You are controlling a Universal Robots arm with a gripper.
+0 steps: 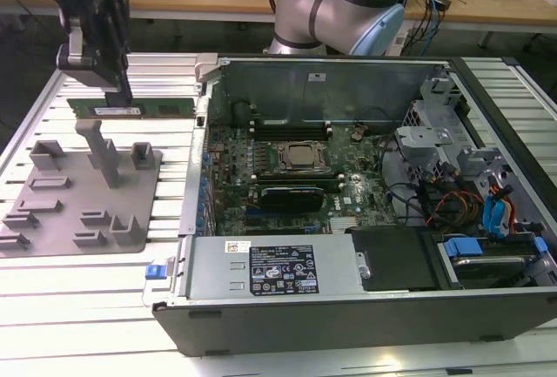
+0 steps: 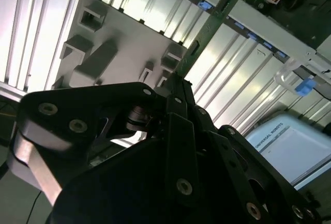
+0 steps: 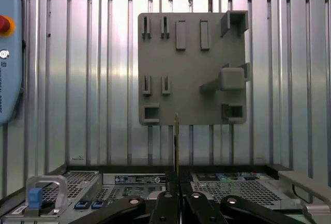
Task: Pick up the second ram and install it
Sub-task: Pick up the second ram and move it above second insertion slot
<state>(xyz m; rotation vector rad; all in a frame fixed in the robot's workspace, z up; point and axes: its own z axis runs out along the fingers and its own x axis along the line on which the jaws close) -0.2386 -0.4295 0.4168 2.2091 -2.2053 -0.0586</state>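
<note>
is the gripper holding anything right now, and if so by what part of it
Yes. The gripper is shut on the second ram, pinching its upper long edge near the middle of its length, with the stick lying level.

The tool (image 2: 178, 83) hides part of the memory stick (image 2: 209, 27). The computer case (image 1: 348, 318) is cut off at the exterior view's right.

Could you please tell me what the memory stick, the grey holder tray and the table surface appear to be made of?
The second ram, held in the gripper, looks like circuit board, going by its thin, flat, fairly matt green face. The holder tray is probably moulded or printed plastic, as it is a uniform matt grey. The table is likely aluminium, judging by its slotted, brightly reflecting profiles.
</note>
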